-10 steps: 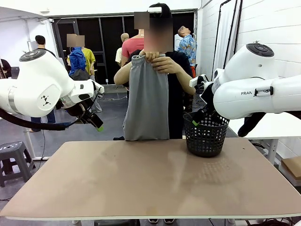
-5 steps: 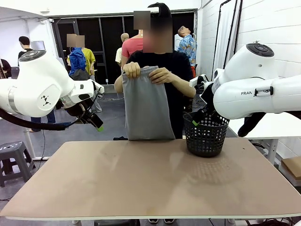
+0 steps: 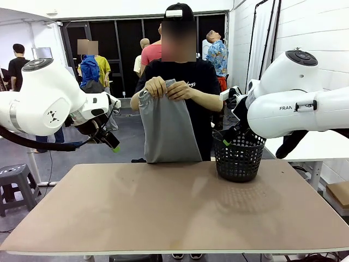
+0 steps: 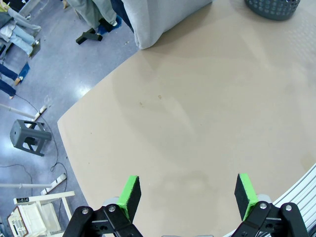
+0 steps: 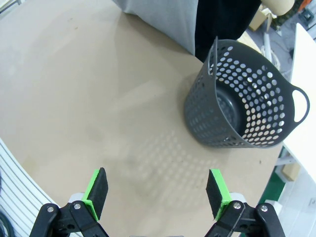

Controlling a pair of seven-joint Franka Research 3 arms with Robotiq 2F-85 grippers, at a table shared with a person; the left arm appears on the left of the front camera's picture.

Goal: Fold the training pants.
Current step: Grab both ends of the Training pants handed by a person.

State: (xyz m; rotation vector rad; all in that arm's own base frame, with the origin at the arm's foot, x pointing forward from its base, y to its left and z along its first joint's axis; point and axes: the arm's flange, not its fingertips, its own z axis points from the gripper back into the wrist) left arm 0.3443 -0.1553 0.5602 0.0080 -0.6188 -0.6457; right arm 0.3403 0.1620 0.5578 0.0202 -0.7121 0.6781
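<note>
Grey fabric: the training pants [image 3: 166, 131] were soft, thin cloth, hanging limp as one narrow panel.
Place: they hung at the far edge of the desk [image 3: 163, 207], left of the black mesh basket [image 3: 237, 158], with the hem low by the desk edge. Whether the hem touched the desk could not be told.
Holder: the person's hands [image 3: 155, 86] pinched the gathered waistband at chest height.
Handling: judged light and floppy, with no stiffness. Once laid down they would likely sag, wrinkle and slide on the smooth desk.
Where to grip: probably the thick elastic waistband or a hem corner, since a flat middle would give a gripper little to pinch.
Left gripper [image 4: 187, 190]: its jaws stood wide and empty, above the bare left part of the desk.
Right gripper [image 5: 157, 190]: it was also spread wide and held nothing, above the desk on the near side of the basket.
Front view: it showed the hands on the waistband and the full hang of the cloth, which the wrist views missed.
Wrist views: both showed the gap between the green pads. The right one also looked into the basket, which seemed empty.
</note>
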